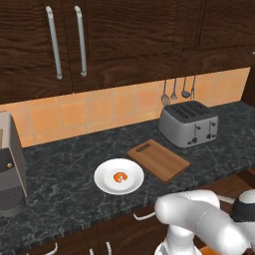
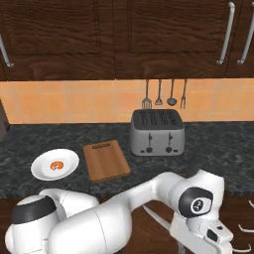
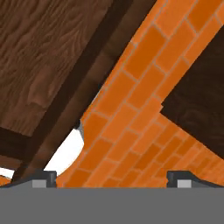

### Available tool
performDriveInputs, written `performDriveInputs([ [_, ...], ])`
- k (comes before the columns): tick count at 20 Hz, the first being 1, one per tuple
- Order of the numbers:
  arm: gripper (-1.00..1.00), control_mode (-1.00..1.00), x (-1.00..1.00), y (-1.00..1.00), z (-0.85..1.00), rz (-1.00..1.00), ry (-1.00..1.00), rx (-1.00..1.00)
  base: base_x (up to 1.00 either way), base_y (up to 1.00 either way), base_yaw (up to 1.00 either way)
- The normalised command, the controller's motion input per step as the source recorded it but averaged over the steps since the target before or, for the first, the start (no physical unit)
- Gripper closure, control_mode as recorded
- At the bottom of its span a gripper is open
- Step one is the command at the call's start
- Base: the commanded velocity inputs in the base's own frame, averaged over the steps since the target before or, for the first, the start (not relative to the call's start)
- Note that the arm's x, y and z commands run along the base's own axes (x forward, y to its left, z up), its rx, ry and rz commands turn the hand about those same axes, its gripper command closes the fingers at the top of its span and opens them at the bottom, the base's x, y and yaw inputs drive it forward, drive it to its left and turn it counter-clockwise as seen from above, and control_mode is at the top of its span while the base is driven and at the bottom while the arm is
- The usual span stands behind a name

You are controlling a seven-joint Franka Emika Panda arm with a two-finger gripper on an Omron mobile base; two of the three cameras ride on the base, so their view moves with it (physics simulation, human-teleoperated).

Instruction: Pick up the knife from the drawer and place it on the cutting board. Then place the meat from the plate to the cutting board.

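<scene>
The round white plate (image 1: 107,183) lies on the dark counter with the small orange-red meat (image 1: 120,177) on it. Just right of it lies the wooden cutting board (image 1: 158,159), bare, its handle slot at the far end. The same plate (image 2: 42,168), meat (image 2: 57,165) and board (image 2: 105,159) appear from the other side. A dark drawer front (image 1: 124,226) with a curved silver handle runs under the counter edge. The knife is hidden. My arm bends down below the counter front. My gripper (image 3: 113,178) is open with nothing between its tips, facing brown wood and orange brick floor.
A silver toaster (image 1: 189,123) stands behind the board, with dark utensils (image 1: 174,92) hanging on the tiled wall above. A grey appliance (image 1: 10,169) sits at the counter's left end. Tall cabinet doors with bar handles (image 1: 55,42) hang above.
</scene>
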Motion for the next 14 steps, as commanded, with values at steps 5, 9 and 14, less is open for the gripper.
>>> performDriveInputs([
  [5,-1.00,-1.00,0.05,0.00,0.05,0.60,-0.03,0.00,0.00,0.00,0.00],
  [9,-1.00,-1.00,0.16,0.01,0.17,0.46,0.00,0.00,0.00,0.00,0.00],
  [14,-1.00,-1.00,0.06,0.00,0.02,0.61,-0.01,0.00,0.00,0.00,0.00],
])
